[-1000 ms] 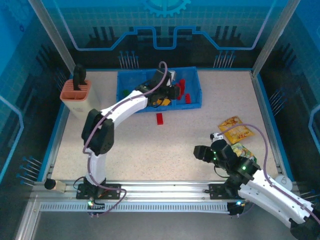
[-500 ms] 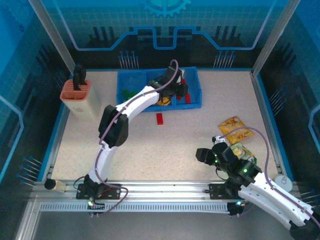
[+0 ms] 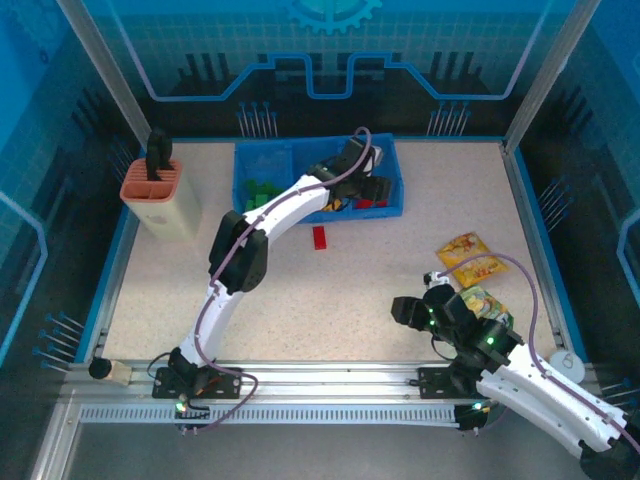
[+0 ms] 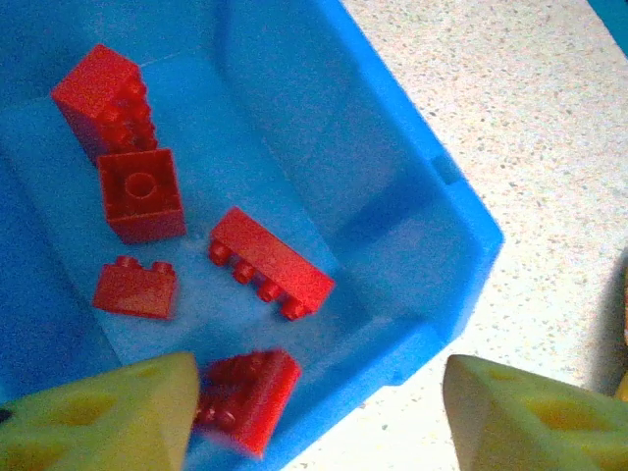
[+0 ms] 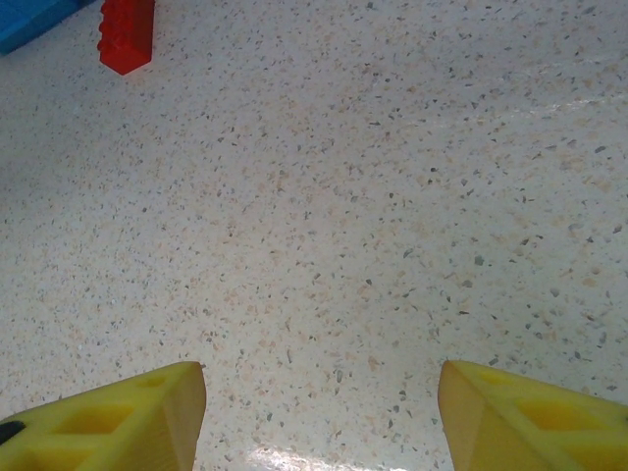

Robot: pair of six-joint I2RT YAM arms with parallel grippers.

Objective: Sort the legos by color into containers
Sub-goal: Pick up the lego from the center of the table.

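Observation:
The blue tray (image 3: pixel 248 160) stands at the back of the table, with green legos (image 3: pixel 262 190) in its left compartment, orange-yellow ones (image 3: pixel 335 206) in the middle and red ones (image 3: pixel 372 204) on the right. My left gripper (image 3: pixel 378 188) hangs open over the right compartment (image 4: pixel 294 147). Several red bricks (image 4: pixel 270 263) lie there. One blurred red brick (image 4: pixel 245 397) sits right beside the left finger (image 4: pixel 98 417), not clamped. One red lego (image 3: pixel 319 237) (image 5: pixel 126 34) lies on the table in front of the tray. My right gripper (image 3: pixel 405 306) (image 5: pixel 319 417) is open over bare table, empty.
Yellow snack bags (image 3: pixel 468 258) lie at the right, close to my right arm. A beige holder with an orange rim (image 3: pixel 153 192) stands at the back left. The tray's front right corner (image 4: pixel 461 235) juts over the speckled table.
My left arm has swung right across the tray, from the middle compartment to above the right one. The right arm has barely moved.

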